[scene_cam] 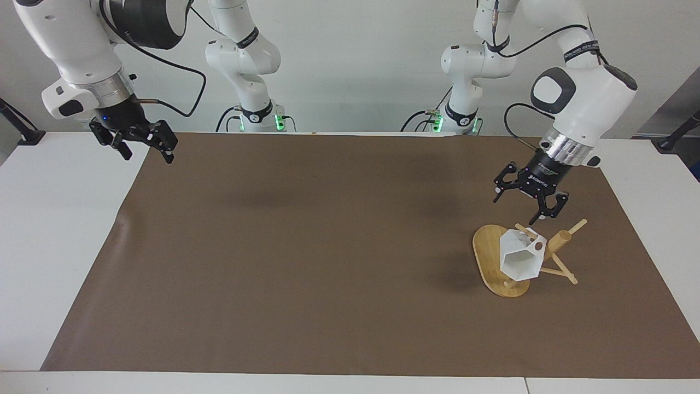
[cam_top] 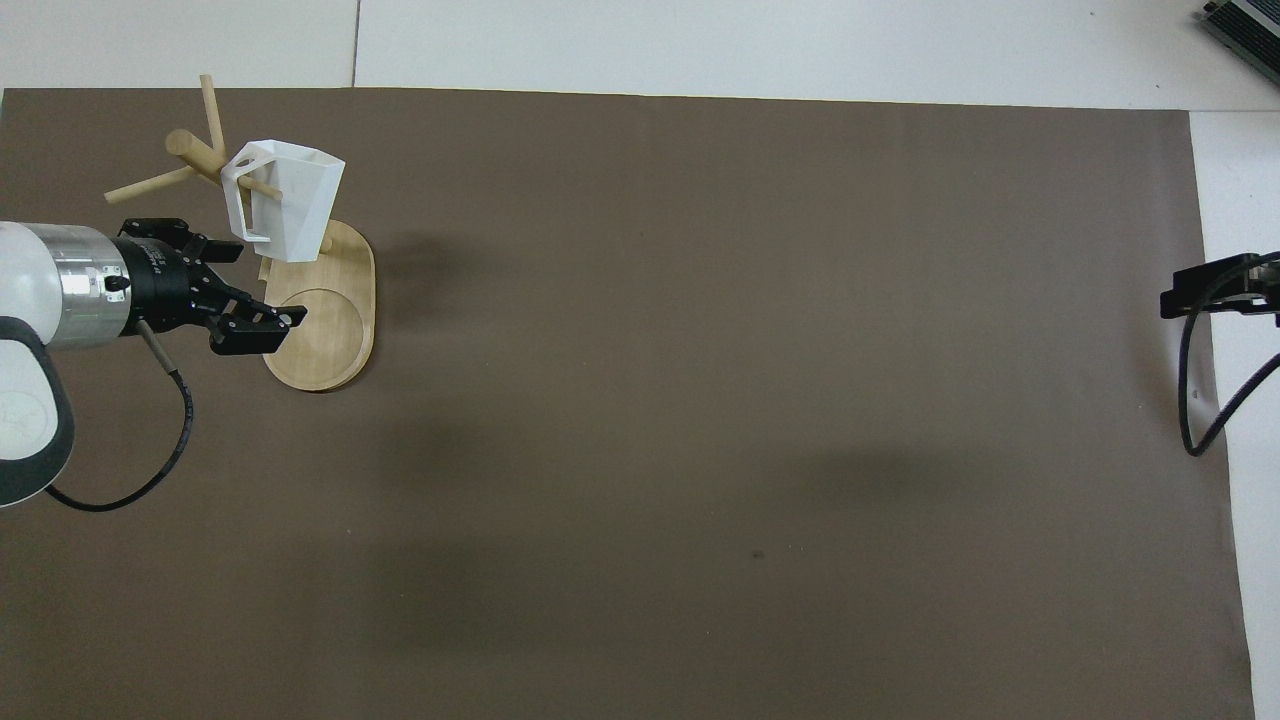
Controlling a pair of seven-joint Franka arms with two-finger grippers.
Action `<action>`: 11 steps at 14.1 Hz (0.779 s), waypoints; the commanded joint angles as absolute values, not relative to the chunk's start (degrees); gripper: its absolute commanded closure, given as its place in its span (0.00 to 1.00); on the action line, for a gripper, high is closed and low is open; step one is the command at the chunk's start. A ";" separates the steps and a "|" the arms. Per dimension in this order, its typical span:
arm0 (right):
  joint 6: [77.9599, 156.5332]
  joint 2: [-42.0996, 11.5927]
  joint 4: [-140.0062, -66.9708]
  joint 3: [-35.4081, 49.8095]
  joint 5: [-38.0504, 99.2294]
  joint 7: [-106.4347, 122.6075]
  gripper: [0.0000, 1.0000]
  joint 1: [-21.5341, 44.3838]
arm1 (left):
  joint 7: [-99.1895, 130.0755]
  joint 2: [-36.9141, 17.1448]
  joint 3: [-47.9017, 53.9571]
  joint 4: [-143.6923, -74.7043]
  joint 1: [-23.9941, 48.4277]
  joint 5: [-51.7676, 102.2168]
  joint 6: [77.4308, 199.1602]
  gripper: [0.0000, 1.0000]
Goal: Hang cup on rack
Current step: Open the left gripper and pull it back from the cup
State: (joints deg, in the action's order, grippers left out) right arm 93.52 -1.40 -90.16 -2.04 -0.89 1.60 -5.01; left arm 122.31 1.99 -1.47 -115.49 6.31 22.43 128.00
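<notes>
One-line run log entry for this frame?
cup: hanging on rack peg | left gripper: open, above rack | right gripper: open, waiting at mat edge

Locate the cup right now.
The cup hangs by its handle on a peg of the rack at the left arm's end of the table, with the open left gripper raised clear above it.

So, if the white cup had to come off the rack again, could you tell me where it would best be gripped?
Probably by the rim wall of the cup, just beside its handle. The cup hangs tilted from a peg of the rack that runs through that handle, so the handle itself is blocked. The open left gripper above it could come down from the side away from the robots, one finger inside the open mouth.
</notes>
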 commanded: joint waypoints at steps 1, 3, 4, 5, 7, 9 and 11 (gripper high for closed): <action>94.57 -0.26 -91.76 -1.93 0.35 3.16 0.00 -5.36 | 111.31 3.34 -1.23 -114.35 6.59 21.36 122.71 0.00; 94.04 -0.18 -91.76 -1.85 0.44 3.08 0.00 -5.27 | 101.74 3.34 -1.14 -112.51 6.68 21.27 117.89 0.00; 93.96 -0.18 -91.76 -1.85 0.44 3.08 0.00 -5.27 | 96.38 3.34 -1.06 -111.72 6.68 21.10 115.69 0.00; 93.87 -0.18 -91.76 -1.85 0.44 3.08 0.00 -5.27 | 92.07 3.43 -1.05 -111.36 6.77 20.92 113.84 0.00; 93.87 -0.18 -91.85 -1.76 0.44 3.16 0.00 -5.27 | 84.76 3.43 -1.05 -110.05 7.12 19.17 110.06 0.00; 93.87 -0.18 -91.85 -1.76 0.53 3.16 0.00 -5.27 | 75.29 3.34 -0.71 -108.47 7.21 16.36 106.10 0.00; 93.69 -0.18 -91.85 -1.76 0.53 3.16 0.00 -5.27 | 62.55 3.16 -0.44 -106.88 7.56 13.55 102.67 0.00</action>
State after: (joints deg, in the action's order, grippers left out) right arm 93.49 -1.40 -90.36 -1.95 -0.70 1.60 -4.86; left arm 72.03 3.18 -0.19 -108.93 6.66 16.52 106.61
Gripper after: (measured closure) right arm 0.000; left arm 0.000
